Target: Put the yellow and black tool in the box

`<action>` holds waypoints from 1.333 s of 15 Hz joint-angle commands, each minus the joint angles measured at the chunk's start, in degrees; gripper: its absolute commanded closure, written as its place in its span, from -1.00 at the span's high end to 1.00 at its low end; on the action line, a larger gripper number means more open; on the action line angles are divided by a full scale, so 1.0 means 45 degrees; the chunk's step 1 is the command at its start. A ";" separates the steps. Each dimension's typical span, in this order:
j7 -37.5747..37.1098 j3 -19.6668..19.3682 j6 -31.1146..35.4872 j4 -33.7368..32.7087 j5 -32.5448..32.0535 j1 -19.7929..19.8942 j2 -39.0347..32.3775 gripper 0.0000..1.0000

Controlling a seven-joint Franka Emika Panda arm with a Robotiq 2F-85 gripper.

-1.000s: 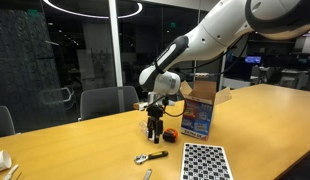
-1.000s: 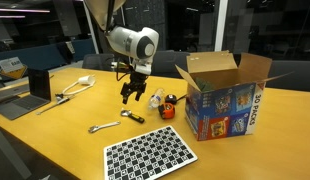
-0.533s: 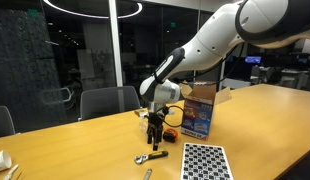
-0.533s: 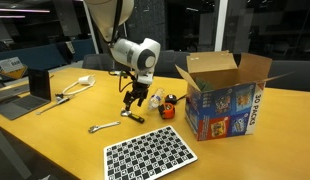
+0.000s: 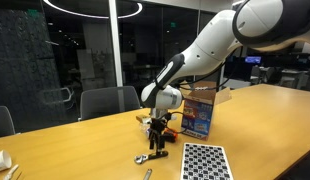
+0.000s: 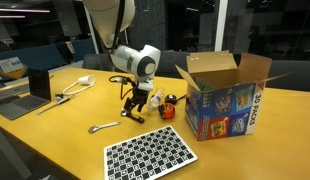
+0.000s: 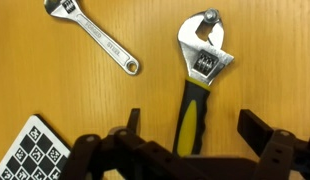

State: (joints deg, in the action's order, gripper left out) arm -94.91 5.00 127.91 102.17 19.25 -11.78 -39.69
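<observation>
The yellow and black tool (image 7: 198,95) is an adjustable wrench with a yellow and black handle and a metal head, lying flat on the wooden table. In the wrist view its handle runs between my open gripper's (image 7: 195,128) fingers. In both exterior views the gripper (image 5: 156,139) (image 6: 134,110) is low over the table, and the tool (image 6: 132,116) shows just under it. The box (image 6: 225,96) (image 5: 199,110) stands upright with open flaps, to the side of the gripper.
A plain silver wrench (image 7: 93,36) (image 6: 104,127) (image 5: 149,158) lies nearby. A round orange-and-black item (image 6: 169,104) sits between gripper and box. A checkerboard sheet (image 6: 152,155) (image 5: 206,162) lies at the table's front. A laptop (image 6: 37,86) stands farther off.
The gripper has come down steadily toward the table and now sits low over the tool's handle. The jaws have stayed open. Nothing on the table has moved.
</observation>
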 commanded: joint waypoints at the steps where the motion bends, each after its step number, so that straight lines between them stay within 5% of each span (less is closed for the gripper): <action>1: 0.0422 0.0046 0.0558 0.0452 0.0236 0.0111 0.0060 1.00; 6: 0.0613 0.0024 0.0749 0.0626 0.0194 0.0157 -0.0020 1.00; 7: 0.0689 -0.0009 0.0735 0.0614 0.0075 0.0108 -0.0028 0.50; 8: 0.0788 -0.0029 0.0733 0.0610 0.0004 0.0081 -0.0021 0.47; 16: 0.1552 -0.0079 0.1131 0.0763 -0.0103 0.0020 0.0035 -0.73; 20: 0.2142 -0.0087 0.0864 0.0692 -0.0346 0.0013 0.0321 -0.73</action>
State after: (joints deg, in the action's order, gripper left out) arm -87.70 4.89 131.80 104.61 18.95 -11.42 -39.59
